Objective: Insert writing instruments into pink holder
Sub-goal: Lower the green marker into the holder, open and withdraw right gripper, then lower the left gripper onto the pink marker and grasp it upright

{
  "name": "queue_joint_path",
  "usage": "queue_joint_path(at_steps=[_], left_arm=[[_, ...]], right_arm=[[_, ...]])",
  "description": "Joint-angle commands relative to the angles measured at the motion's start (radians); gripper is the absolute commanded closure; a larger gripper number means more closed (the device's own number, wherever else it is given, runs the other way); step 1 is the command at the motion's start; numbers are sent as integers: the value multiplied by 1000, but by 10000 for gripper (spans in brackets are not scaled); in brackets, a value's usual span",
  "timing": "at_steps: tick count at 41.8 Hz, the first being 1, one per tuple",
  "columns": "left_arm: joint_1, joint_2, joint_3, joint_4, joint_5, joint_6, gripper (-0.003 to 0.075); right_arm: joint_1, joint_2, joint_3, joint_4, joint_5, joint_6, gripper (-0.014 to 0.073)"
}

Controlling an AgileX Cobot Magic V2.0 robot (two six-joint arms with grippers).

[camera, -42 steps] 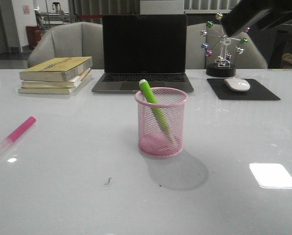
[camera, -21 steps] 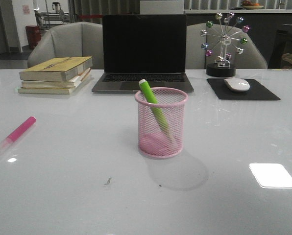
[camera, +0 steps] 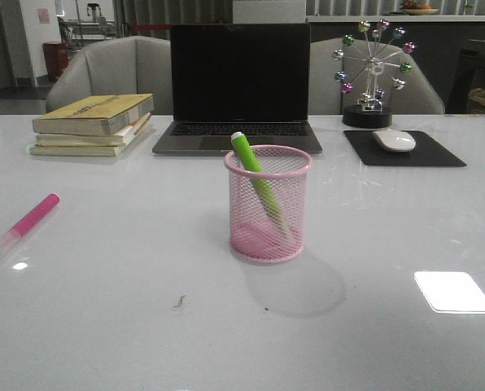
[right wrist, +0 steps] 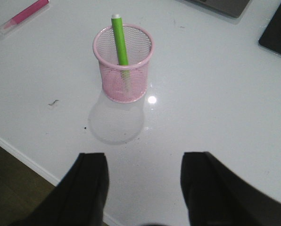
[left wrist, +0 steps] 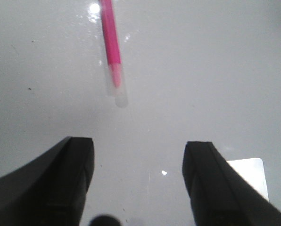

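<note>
Glossy white table [camera: 104, 326], grey armchairs [camera: 112, 69]

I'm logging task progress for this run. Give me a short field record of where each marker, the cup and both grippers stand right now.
green marker: inside the pink cup, leaning on its rim
pink marker: lying flat on the table, left of the cup, apart from it
pink cup: upright at table centre
left gripper: open, empty, above the pink marker's capped end
right gripper: open, empty, back from the cup
progress: one of two markers in
</note>
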Motion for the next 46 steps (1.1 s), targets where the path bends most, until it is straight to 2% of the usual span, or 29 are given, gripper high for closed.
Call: queue_joint_path(at_steps=[1,21,35,46], left_arm=[[27,82,-104,-1,-56,-12,263],[44,519,-473,-1,-53,-10,263],[44,672,-595,44,-50,-10,263],[44,724,-626,49,-54,-10,263]], right_arm=[[1,-7,-29,-3,-70,-2,130],[1,-7,-29,-3,-70,-2,130],[1,-7,-29,-3,-70,-2,130],[1,-7,-29,-3,-70,-2,130]])
